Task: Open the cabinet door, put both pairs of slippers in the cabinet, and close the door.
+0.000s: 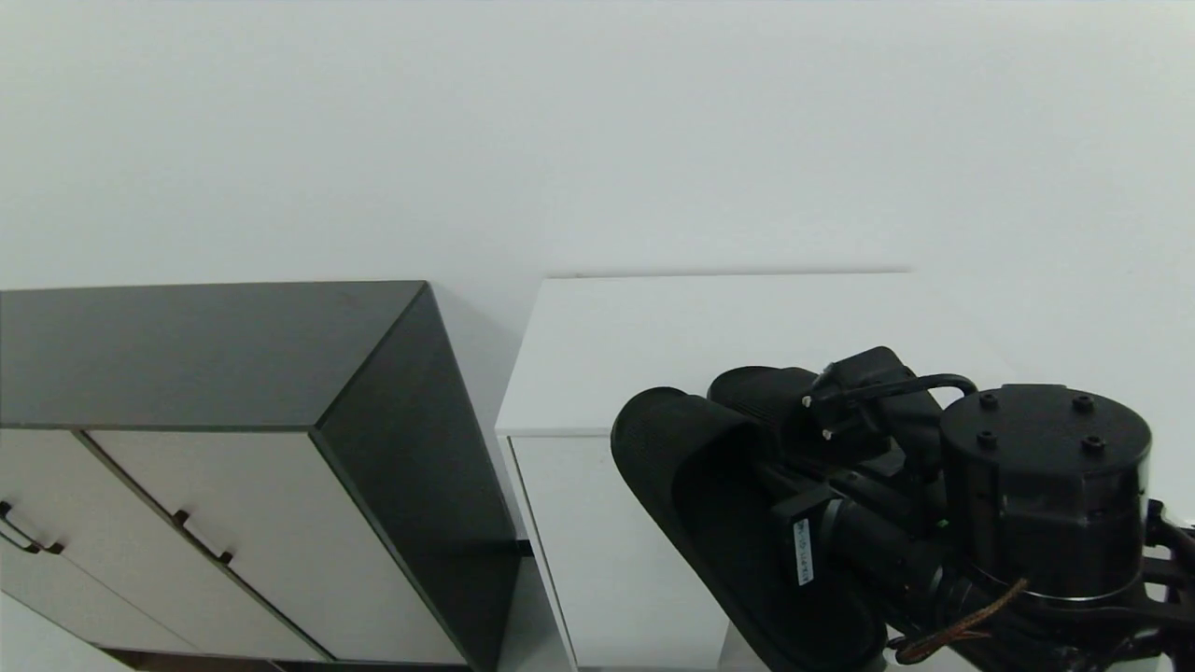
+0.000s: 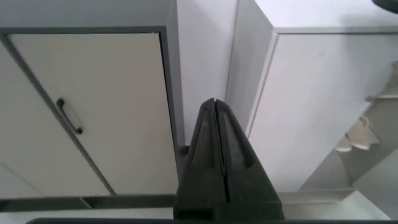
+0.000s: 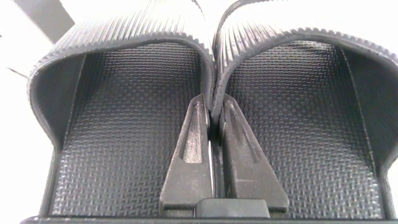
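A pair of black ribbed slippers hangs in front of the white cabinet, at about the height of its top. My right gripper is shut on them, pinching the two inner side walls of the black slippers together. My left gripper is shut with nothing in it and points at the gap between the dark cabinet and the white cabinet. A pale pair of slippers rests in an open compartment beyond the white panel.
A dark cabinet with pale doors and black handles stands to the left of the white one, a narrow gap between them. A plain white wall rises behind both.
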